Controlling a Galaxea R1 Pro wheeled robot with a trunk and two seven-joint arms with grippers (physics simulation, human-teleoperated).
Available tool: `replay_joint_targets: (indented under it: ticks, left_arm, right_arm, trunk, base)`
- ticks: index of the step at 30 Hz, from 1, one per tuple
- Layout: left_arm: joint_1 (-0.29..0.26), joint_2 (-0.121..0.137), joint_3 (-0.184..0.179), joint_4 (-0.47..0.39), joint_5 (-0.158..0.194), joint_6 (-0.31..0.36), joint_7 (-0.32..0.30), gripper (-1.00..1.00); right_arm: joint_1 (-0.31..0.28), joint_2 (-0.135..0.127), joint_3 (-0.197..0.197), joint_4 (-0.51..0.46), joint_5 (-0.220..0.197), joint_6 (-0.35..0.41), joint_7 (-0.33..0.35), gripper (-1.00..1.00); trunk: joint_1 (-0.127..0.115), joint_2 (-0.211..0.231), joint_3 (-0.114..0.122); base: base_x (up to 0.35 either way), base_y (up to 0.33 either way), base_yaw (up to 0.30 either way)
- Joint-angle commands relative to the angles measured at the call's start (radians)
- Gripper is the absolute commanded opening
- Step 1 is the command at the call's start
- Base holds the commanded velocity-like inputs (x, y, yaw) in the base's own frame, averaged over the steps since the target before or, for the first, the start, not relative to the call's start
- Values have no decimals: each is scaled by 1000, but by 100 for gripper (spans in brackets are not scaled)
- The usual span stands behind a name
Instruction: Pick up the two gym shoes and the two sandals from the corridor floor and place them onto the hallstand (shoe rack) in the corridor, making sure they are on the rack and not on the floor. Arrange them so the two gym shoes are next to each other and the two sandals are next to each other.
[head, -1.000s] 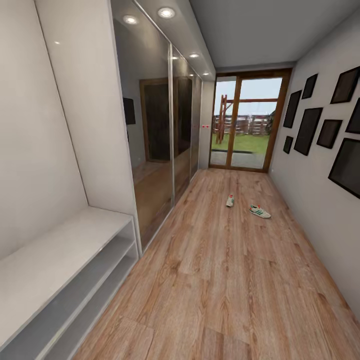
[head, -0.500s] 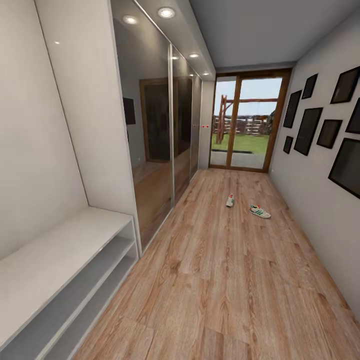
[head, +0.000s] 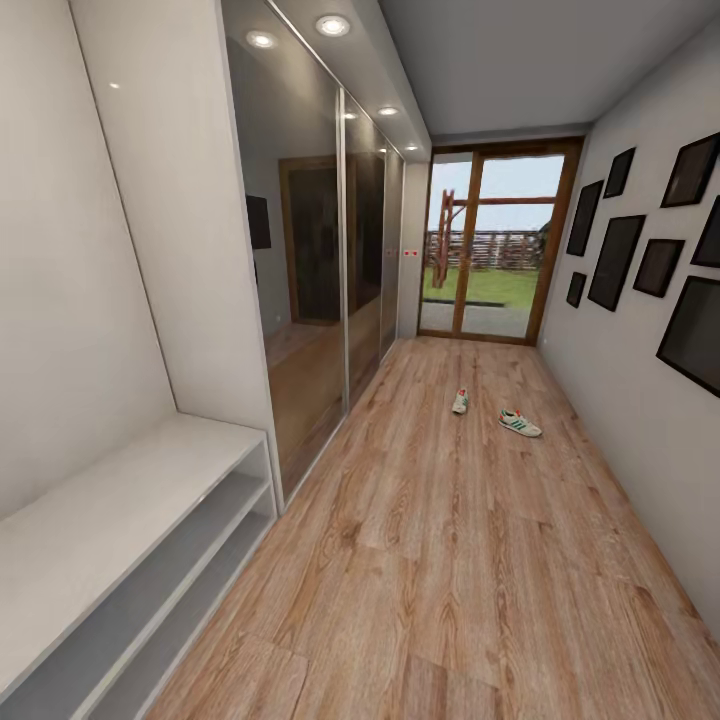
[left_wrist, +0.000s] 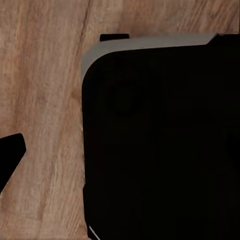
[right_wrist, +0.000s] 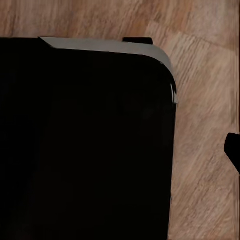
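From the head camera I look down a long corridor whose light brown wood-grain plank floor (head: 450, 560) runs away to a wooden-framed glass door (head: 497, 245) at the far end, with grass and a fence beyond the glass. Taking that door as my landmark, a run of tall mirrored sliding wardrobe panels (head: 310, 270) lines the wall leading back from it on one side, lit by round ceiling spotlights (head: 333, 25), and a cluster of black picture frames (head: 650, 260) hangs on the opposite wall. At the near end of the mirrored side, furthest from the door, I see the pale grey low hallstand bench (head: 110, 520), with its flat top and two open shelf levels beneath; I see nothing resting on the parts in view. Well short of the door, out on the bare planks, lie the two cream-white gym shoes with green stripes: one (head: 460, 401) points roughly toward the door, the other (head: 520, 423) sits slightly nearer me and toward the picture wall, turned at an angle; they are near each other but apart. In both wrist views a large black rounded body of the robot (left_wrist: 160, 145) (right_wrist: 85, 145) hangs over the planks, and I cannot tell how wide either gripper stands or whether it holds anything.
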Motion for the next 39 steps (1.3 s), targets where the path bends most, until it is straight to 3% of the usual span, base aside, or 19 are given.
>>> replay_joint_targets:
  ticks: [1, 13, 21, 22, 39]
  left_arm:
    - [-2, 4, 0, -5, 1, -9, 0, 100]
    - [-27, 38, 4, -73, 4, -77, 8, 100]
    - [-64, 39, 4, -118, 5, -121, 10, 100]
    - [-118, 38, 4, -274, 8, -268, 10, 100]
    - [-137, 41, 6, -275, 7, -271, 9, 100]
  right_arm:
    - [0, -6, 0, -5, 0, -8, -1, 100]
    - [0, -73, -6, -72, -2, -76, -1, 100]
    - [-4, -81, -8, -118, -3, -120, -1, 100]
    - [-11, -82, -9, -411, -5, -231, 0, 100]
    - [-20, -83, -9, -474, -4, -265, 3, 100]
  trunk:
    - [0, 0, -1]
    - [0, 0, -1]
    - [0, 0, -1]
    - [0, 0, -1]
    - [0, 0, -1]
  base:
    - [0, 0, 0]
    - [0, 0, 0]
    - [0, 0, 0]
    - [0, 0, 0]
    - [0, 0, 0]
